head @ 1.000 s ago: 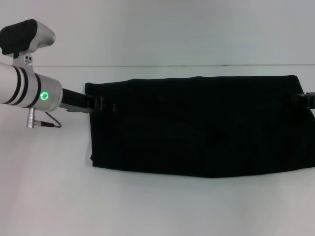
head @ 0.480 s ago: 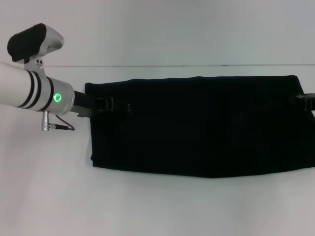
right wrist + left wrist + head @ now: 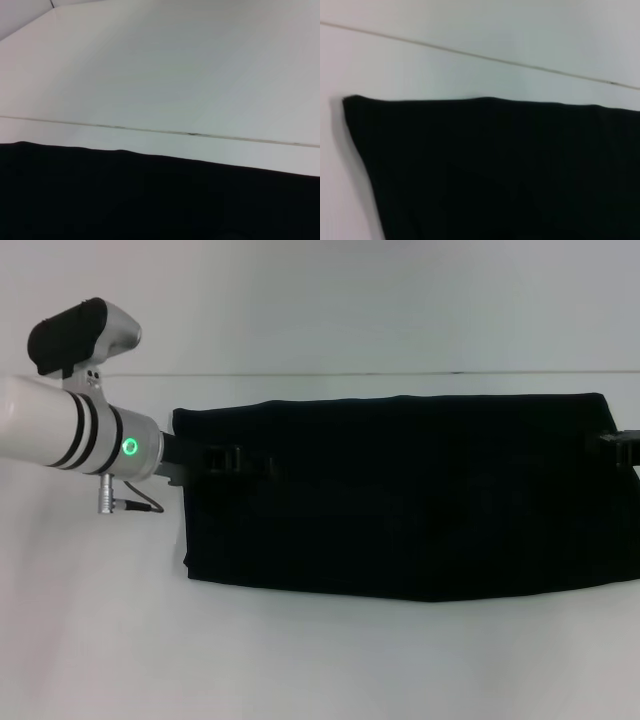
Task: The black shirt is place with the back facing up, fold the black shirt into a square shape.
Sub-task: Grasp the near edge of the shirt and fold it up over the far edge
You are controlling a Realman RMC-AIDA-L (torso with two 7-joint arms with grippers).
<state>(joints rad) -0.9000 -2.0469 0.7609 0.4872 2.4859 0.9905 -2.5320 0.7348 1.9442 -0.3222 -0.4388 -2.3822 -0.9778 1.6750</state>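
Black cloth fills the middle of the white table (image 3: 320, 660): the black shirt (image 3: 400, 500) lies as a long flat band. Over the last second my left gripper (image 3: 235, 461) has slid further inward across its left end, so I judge the crosswise fold is starting. Bare table lies open all round. My right gripper (image 3: 620, 445) sits at the right edge; I cannot tell either grip

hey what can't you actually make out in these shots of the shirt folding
- Left gripper: head view, black on the black shirt; open or shut unclear.
- Right gripper: head view, cut off by the right edge.
- Shirt's front: all views, faces down.
- Both wrist views: no fingers, only shirt and table.
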